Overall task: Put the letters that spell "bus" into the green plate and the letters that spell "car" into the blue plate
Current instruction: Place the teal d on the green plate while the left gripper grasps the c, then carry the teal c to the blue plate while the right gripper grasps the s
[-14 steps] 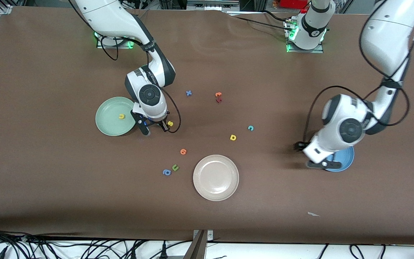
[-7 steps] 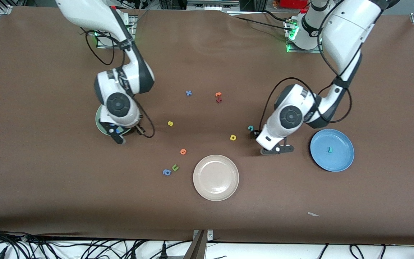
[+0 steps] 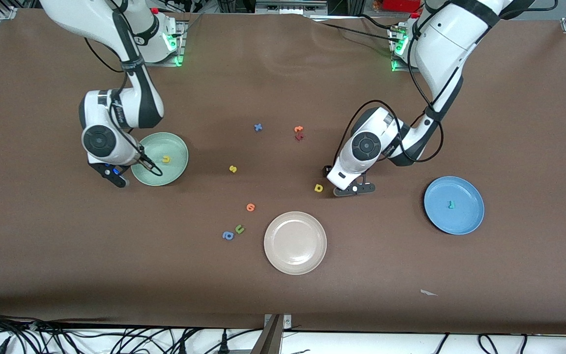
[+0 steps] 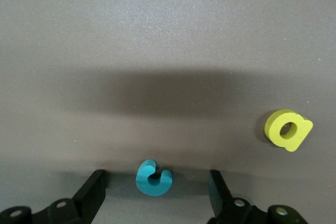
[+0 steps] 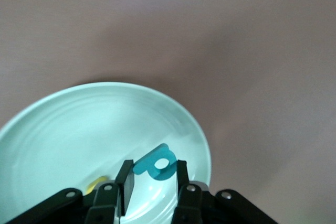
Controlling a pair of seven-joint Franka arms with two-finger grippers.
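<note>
My right gripper [image 5: 152, 174] is shut on the teal b [image 5: 157, 165] and holds it over the rim of the green plate [image 3: 175, 150], at the right arm's end [image 3: 118, 179]. A yellow u [image 3: 166, 159] lies in that plate. The yellow s [image 3: 233, 169] rests on the table. My left gripper [image 4: 156, 188] is open and low, with the teal c [image 4: 153, 178] between its fingers, untouched; in the front view that gripper [image 3: 342, 180] hides the c. Beside it lies the yellow a [image 3: 318, 188]. The teal r [image 3: 451, 204] lies in the blue plate [image 3: 469, 219].
A cream-white plate [image 3: 295, 242] sits nearer the front camera. Loose letters lie about: an orange round one [image 3: 250, 207], a green u [image 3: 239, 228], a blue a [image 3: 227, 235], a blue x [image 3: 258, 127], and an orange and a red one together [image 3: 298, 132].
The right arm carried the teal b from beside the yellow s to the green plate's rim. The left arm left the blue plate, where the r now shows, and came down around the c.
</note>
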